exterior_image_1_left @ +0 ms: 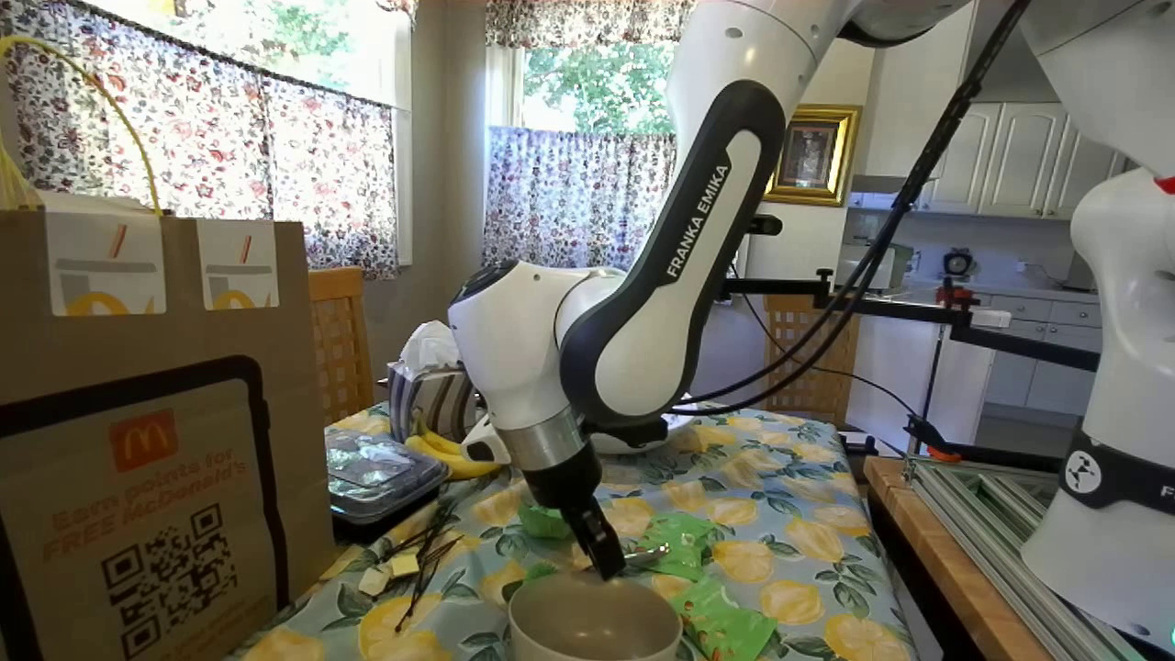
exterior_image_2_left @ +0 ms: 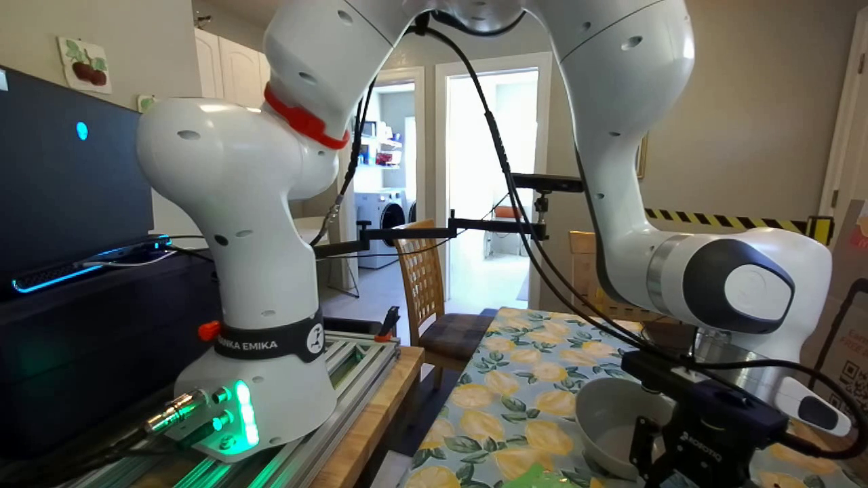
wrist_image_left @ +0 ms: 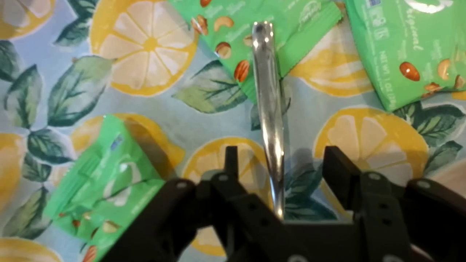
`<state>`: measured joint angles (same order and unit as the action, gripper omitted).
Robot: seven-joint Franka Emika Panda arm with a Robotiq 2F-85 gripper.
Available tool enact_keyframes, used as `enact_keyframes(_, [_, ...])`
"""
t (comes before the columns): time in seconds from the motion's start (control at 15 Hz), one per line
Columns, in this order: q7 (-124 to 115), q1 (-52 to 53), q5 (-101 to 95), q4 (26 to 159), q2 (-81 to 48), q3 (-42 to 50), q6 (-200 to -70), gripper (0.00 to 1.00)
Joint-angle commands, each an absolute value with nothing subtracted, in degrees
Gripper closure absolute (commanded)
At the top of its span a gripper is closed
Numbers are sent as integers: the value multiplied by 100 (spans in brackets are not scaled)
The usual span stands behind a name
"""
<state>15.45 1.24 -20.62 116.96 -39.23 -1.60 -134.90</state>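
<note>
My gripper (wrist_image_left: 282, 163) is open low over the lemon-print tablecloth, its black fingers (wrist_image_left: 338, 167) standing on either side of a shiny metal utensil handle (wrist_image_left: 269, 109). Gaps show between the handle and both fingers, the narrower one on the left in the wrist view. The handle's far end lies over a green nut packet (wrist_image_left: 225, 47); its near end is hidden behind the gripper body. Two more green packets lie around it, a crumpled packet (wrist_image_left: 105, 182) at left and a flat packet (wrist_image_left: 415, 54) at upper right. A beige bowl (exterior_image_1_left: 597, 624) is close beside the gripper in both exterior views.
A large brown paper bag (exterior_image_1_left: 165, 441) stands at the table's side. Near it are a clear-lidded container (exterior_image_1_left: 381, 468), bananas (exterior_image_1_left: 459, 459), a tissue box (exterior_image_1_left: 431, 395) and dark thin sticks (exterior_image_1_left: 427, 560). Black cables (exterior_image_2_left: 542, 264) hang along the arm.
</note>
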Motion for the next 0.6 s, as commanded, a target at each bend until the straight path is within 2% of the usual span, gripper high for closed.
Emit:
enact_keyframes(0.0, [1554, 138, -1954, 11486, -4112, -139, -13393, 7])
enact_keyframes(0.13, [1547, 138, -1962, 11491, -4108, -130, -13380, 0])
enact_keyframes(0.53, [1554, 90, -1932, 11511, -4110, -117, -13366, 0])
